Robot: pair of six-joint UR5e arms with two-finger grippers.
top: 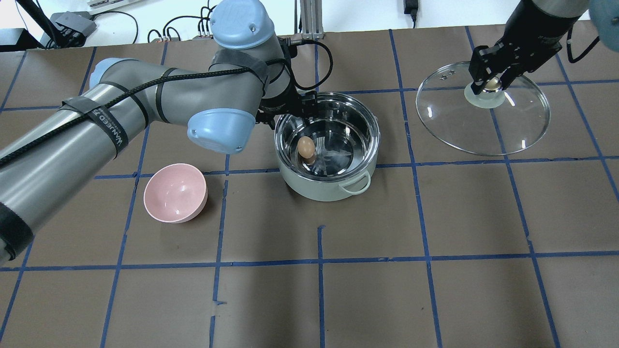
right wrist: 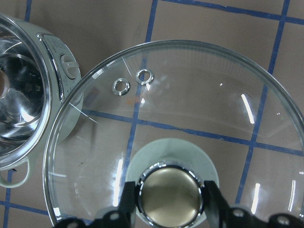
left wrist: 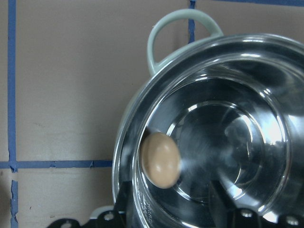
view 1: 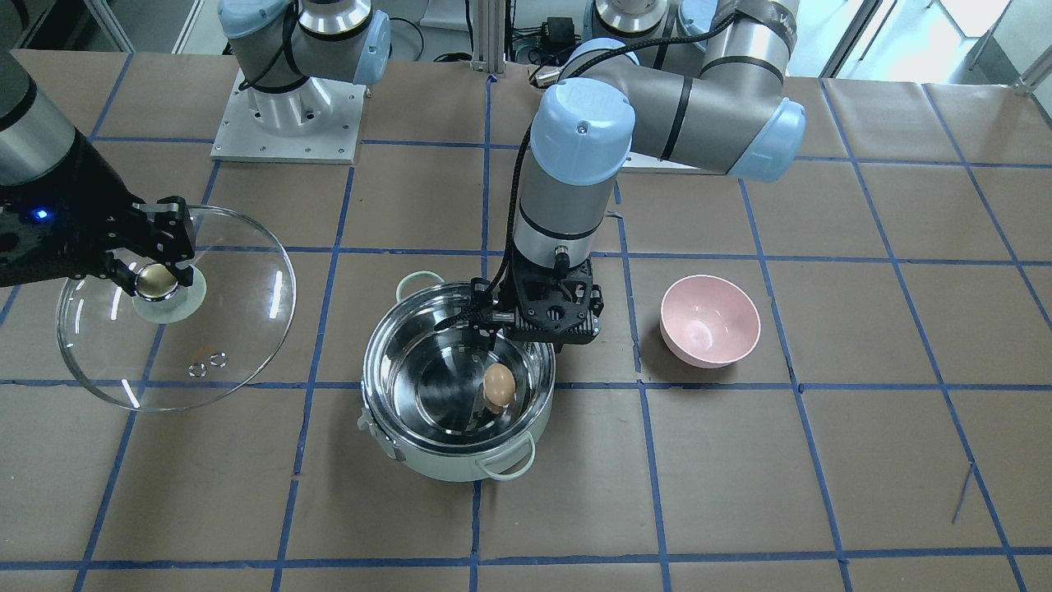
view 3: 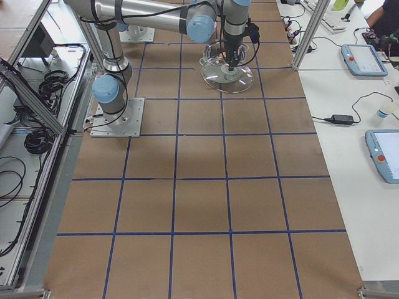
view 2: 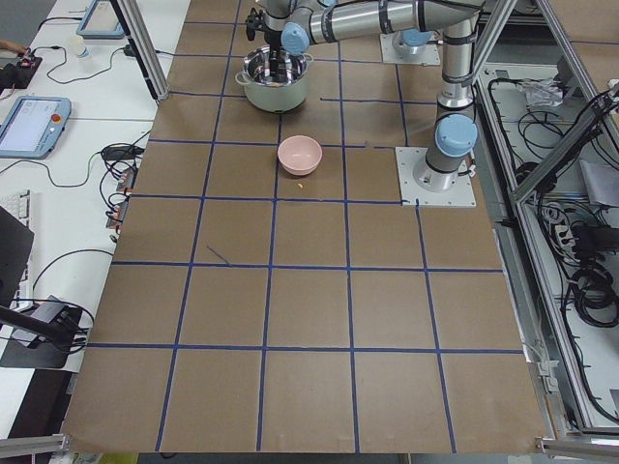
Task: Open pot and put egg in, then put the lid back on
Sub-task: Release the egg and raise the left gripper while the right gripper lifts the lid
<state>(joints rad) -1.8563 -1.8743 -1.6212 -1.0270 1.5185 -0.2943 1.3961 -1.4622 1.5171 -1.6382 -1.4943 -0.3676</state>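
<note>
Your left hand (view 1: pixel 542 322) hovers at the rim of the pot (top: pixel 333 191), fingers spread and gripping nothing. The egg (top: pixel 305 147) is free of it, low inside the steel basin. In the overhead view the egg sits at the 9 o'clock side of the basin, close to the inner wall. Whether it has settled on the floor cannot be told.

The hand looks placed just over the rim so that the egg has only a short way to go against hard metal. That reads as step 2 of the task nearly done, with 1 step left.

Your right hand (top: pixel 489 82) pinches the golden knob (right wrist: pixel 170 197) of the lid (top: pixel 483 125), one finger pressed on each side. It holds the glass tilted, at about 3 o'clock from the pot in the overhead view, clear of the open mouth. Held there, the lid keeps out of the left arm's way yet stays ready for the return. Its low edge hangs clear of the desk (top: pixel 435 217).

The pink bowl (top: pixel 175 193) stands apart on the other side, between 8 and 9 o'clock from the pot. You will likely want the left arm lifted away before the lid swings across.
</note>
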